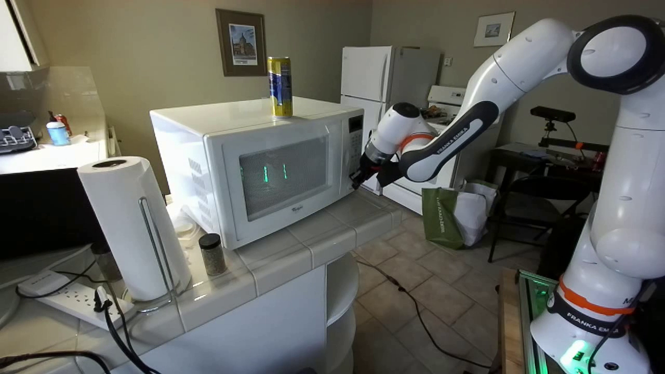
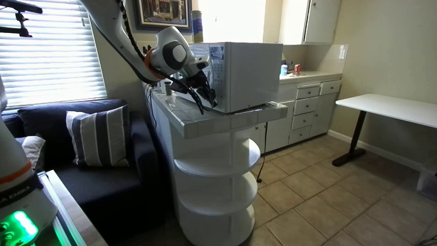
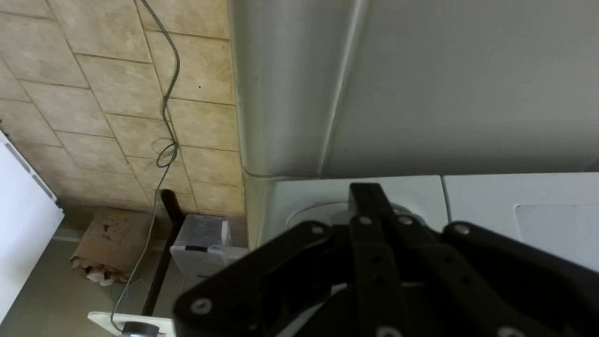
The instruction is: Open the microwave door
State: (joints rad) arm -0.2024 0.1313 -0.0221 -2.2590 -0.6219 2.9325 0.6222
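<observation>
Arm: in an exterior view, the green-lit white base [image 1: 576, 332] of the jointed white Franka arm [image 1: 506, 78] sits at four o'clock. Its white column [image 1: 631, 171] rises to a black-ringed joint [image 1: 615, 54] at two o'clock, whence the white forearm [image 1: 491, 80], banded black lower down, slopes toward eight o'clock. The white wrist [image 1: 400, 127] is bent, and the black two-finger gripper [image 1: 355, 182] hangs from it tilted, pointing toward seven o'clock.

Pincer: in the wrist view the slim black fingers [image 3: 367, 234] are together at the tips. They stand before a round pale button [image 3: 323, 210], partly covering it; whether they touch it cannot be determined.

Task item: the wide white microwave door [image 1: 283, 179], with dark rectangular glass window [image 1: 291, 166], fills most of the front of a boxy white microwave [image 2: 252, 77] and is closed, lying flush with the white control panel [image 1: 355, 143]. Taking that front as the dial, the gripper is at four o'clock, by the panel's lower end. The microwave stands on a pale glazed-tile countertop [image 1: 332, 223].

Surroundings: a slim yellow-and-blue metal can [image 1: 281, 85] stands upright on the microwave top, at twelve o'clock of the door. A white paper-towel roll [image 1: 124, 234] is at eight o'clock of the microwave; a clear black-lidded jar [image 1: 212, 255] is at seven.
</observation>
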